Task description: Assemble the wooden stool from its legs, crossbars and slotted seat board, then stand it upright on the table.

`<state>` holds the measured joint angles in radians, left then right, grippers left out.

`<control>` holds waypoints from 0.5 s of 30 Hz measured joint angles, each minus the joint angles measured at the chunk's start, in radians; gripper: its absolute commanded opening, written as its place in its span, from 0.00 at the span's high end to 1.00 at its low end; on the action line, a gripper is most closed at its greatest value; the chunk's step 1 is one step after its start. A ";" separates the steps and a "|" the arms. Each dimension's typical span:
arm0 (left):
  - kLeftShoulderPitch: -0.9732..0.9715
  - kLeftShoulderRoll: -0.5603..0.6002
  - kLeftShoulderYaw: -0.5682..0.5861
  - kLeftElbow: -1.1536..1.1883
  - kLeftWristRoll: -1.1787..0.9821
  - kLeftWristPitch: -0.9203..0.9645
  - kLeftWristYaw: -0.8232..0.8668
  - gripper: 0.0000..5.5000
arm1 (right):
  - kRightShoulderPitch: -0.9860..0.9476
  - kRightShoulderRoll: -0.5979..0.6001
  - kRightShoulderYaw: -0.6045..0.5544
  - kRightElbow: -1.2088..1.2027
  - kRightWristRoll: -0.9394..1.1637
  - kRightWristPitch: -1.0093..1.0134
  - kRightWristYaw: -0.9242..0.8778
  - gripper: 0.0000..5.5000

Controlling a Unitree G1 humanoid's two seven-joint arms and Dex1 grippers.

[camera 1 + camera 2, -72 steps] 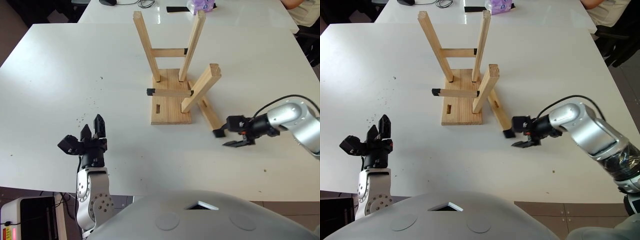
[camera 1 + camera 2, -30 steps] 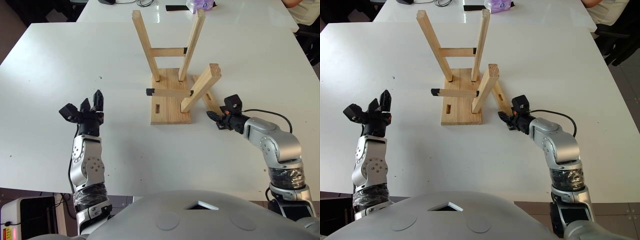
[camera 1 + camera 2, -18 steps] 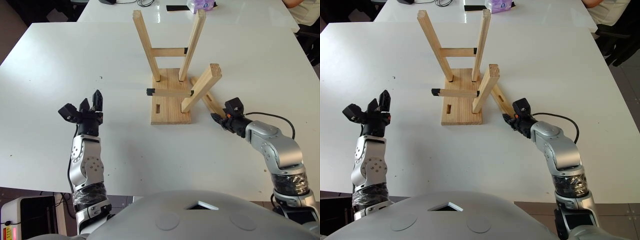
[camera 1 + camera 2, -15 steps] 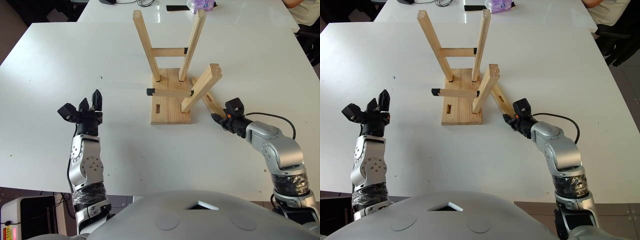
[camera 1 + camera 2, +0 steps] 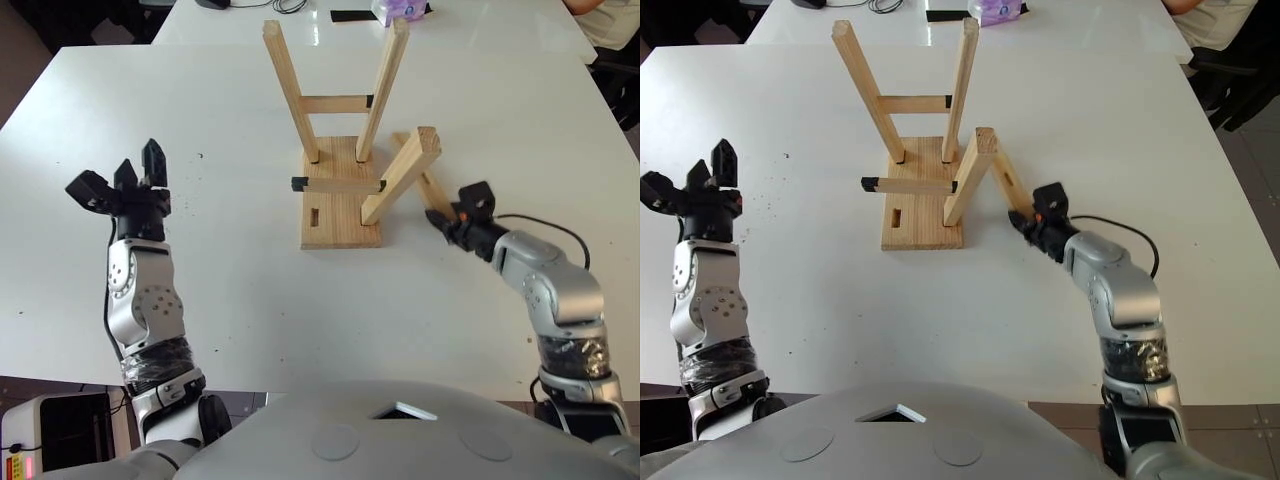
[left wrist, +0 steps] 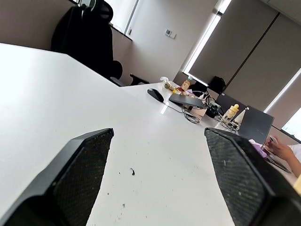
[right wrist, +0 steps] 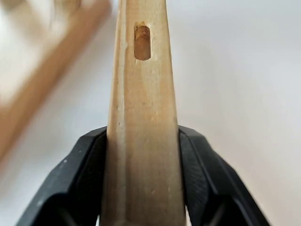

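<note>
**Right end effector takes hold of the fourth leg**

The right end effector [image 5: 449, 219], open a moment ago, is now clamped on the near end of the loose leg [image 7: 143, 117]. That leg has slid farther back on the tabletop [image 5: 200, 270], just right of the seat board [image 5: 340, 220], behind the tilted leg [image 5: 402, 175]. The left end effector [image 5: 118, 176] has swung left, fingers spread and empty. Lifting the loose leg toward its slot looks next.

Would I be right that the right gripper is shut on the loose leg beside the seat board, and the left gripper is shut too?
Not quite: the left gripper is open and empty, as the left wrist view shows. The right gripper is indeed shut on the loose leg beside the seat board.
</note>
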<state>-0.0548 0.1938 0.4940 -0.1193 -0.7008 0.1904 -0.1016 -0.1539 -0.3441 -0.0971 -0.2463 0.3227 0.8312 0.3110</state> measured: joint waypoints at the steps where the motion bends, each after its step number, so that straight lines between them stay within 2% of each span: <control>1: -0.025 0.013 0.012 -0.003 -0.019 0.015 0.006 0.34 | -0.058 0.022 -0.050 0.025 0.034 -0.034 -0.003 0.63; 4: -0.152 0.083 0.034 -0.024 -0.104 0.073 0.010 0.34 | -0.267 0.073 -0.226 0.094 0.197 -0.100 -0.018 0.63; 9: -0.426 0.224 0.000 -0.079 -0.306 0.239 -0.086 0.34 | -0.568 0.056 -0.463 0.109 0.608 -0.087 -0.017 0.63; 12: -0.562 0.256 -0.082 -0.083 -0.444 0.391 -0.138 0.34 | -0.672 0.015 -0.528 0.103 0.839 -0.057 -0.018 0.63; 14: -0.654 0.249 -0.139 -0.081 -0.542 0.477 -0.170 0.34 | -0.715 -0.016 -0.486 0.071 0.918 -0.020 0.006 0.63; 15: -0.691 0.241 -0.157 -0.083 -0.585 0.504 -0.188 0.31 | -0.720 -0.025 -0.439 0.053 0.932 0.009 0.035 0.63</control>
<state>-0.7457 0.4350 0.3374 -0.2026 -1.2860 0.6943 -0.2897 -0.8737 -0.3687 -0.5360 -0.1937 1.2545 0.8399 0.3457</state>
